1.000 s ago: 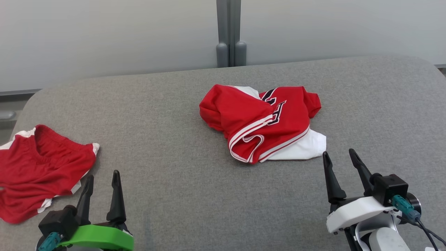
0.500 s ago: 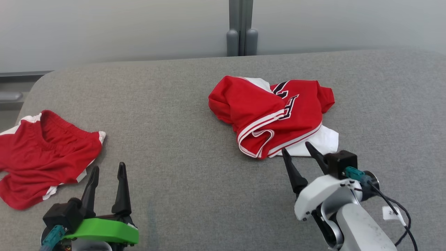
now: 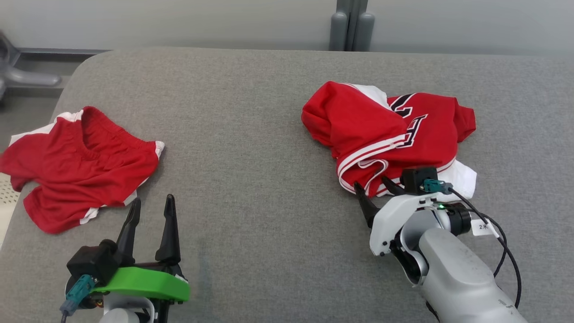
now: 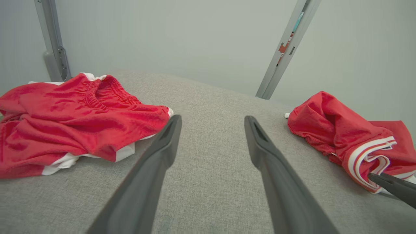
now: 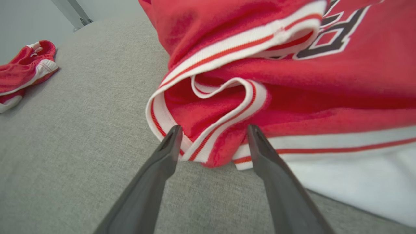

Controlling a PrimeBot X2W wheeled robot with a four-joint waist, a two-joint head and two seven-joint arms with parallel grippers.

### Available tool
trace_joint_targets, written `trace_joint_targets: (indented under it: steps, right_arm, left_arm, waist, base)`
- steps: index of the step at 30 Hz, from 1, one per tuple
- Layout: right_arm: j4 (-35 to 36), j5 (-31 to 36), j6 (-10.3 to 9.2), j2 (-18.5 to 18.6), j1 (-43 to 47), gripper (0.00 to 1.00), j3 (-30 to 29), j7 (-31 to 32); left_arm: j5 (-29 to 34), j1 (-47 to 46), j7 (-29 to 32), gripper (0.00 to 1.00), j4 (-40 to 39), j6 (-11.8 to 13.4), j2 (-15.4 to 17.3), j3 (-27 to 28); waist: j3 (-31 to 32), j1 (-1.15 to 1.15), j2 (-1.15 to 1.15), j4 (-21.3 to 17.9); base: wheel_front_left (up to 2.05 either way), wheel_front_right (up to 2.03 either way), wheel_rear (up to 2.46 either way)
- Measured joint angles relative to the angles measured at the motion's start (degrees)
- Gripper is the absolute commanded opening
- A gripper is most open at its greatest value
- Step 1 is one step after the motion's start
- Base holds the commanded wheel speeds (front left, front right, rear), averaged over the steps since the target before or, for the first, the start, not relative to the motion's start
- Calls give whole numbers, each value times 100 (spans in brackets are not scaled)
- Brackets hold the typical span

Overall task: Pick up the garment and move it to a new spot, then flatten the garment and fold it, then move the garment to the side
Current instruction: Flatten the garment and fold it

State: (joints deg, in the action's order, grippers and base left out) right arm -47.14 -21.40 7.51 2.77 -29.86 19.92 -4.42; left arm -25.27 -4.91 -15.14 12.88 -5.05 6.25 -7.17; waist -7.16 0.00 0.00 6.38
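Grey bench [image 3: 269,112] is laid with a red jersey [image 3: 358,116], its striped hem flanked by released right jaws; left jaws likewise released.

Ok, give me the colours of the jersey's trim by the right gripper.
White trim with a thin red stripe, clearest in the right wrist view.
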Motion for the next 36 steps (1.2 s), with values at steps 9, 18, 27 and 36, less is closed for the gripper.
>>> trace_joint_targets:
  steps: [9,18,27,36]
  right_arm:
    - [-905,-450,0,2,-542,0,257,-568]
    - [154,-1374,0,2,-849,0,1115,-982]
    - [2035,-2270,-2,-1,-2211,0,1467,-1060]
    - [2153,-2067,-2,3,-2983,0,287,-1065]
  left_arm:
    - [19,-101,0,100,125,-75,-25,-22]
    - [37,-73,0,100,153,-99,-22,92]
    - [63,-34,0,100,45,-75,-16,201]
    - [71,-32,0,100,43,-75,-33,181]
  waist:
    - [-49,0,0,282]
    - [136,0,0,220]
    - [262,0,0,-81]
    - [300,0,0,-270]
  base:
    - [0,0,0]
    - [0,0,0]
    - [0,0,0]
    - [0,0,0]
